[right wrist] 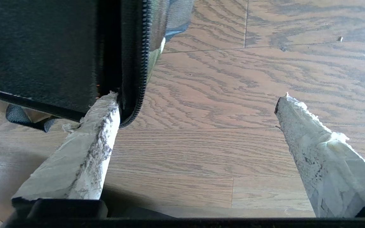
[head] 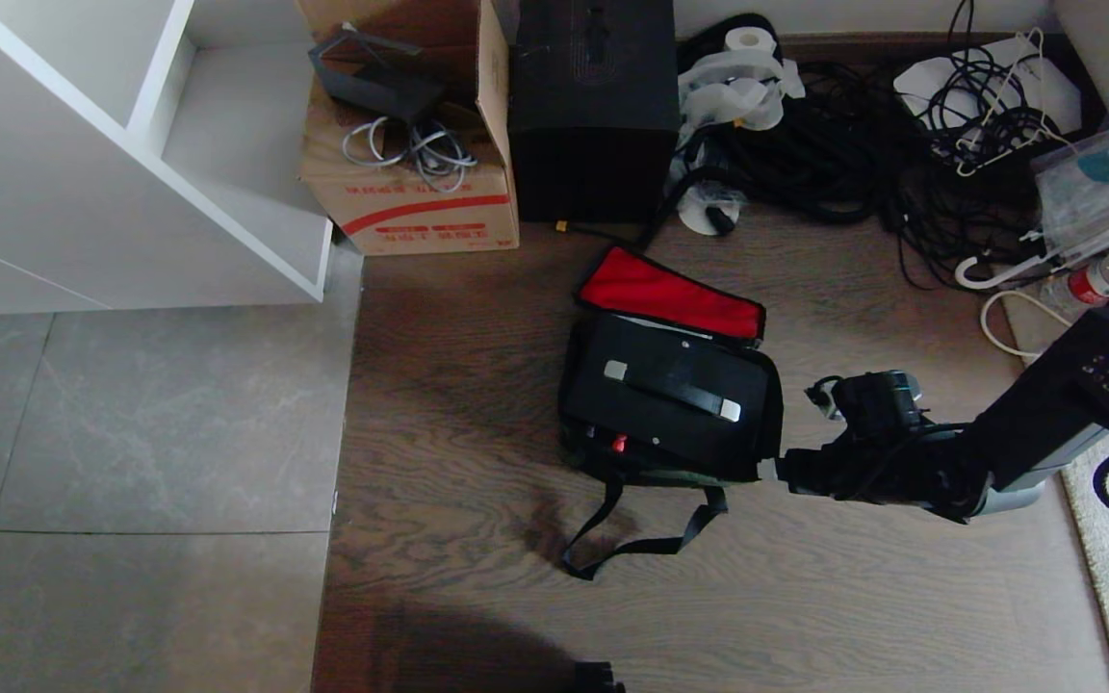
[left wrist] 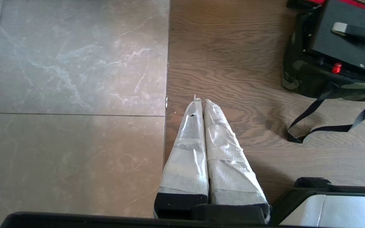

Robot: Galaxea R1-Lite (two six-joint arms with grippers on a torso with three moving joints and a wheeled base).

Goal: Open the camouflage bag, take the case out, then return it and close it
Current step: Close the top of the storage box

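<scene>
Spread wide, right gripper point(right wrist: 198, 98), gripping nothing, one taped fingertip point(right wrist: 108, 101) against zipper edge of one green-black-tan camouflage fabric bag point(head: 656, 470) on wooden floor; pressed together, empty, left gripper point(left wrist: 200, 102); inside bag, one flat black hard case point(head: 675, 395); beyond, red lid lining point(head: 665, 292) folded back.

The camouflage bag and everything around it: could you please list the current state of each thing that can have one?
Green-black-tan camouflage fabric bag: open, red-lined lid folded back.
Flat black hard case: lying inside the bag, handle up.
Brown red-striped cardboard box: flaps open, cables on it.
Right gripper: open, one finger touching the bag's zipper edge.
Left gripper: shut, empty, over the floor.
</scene>
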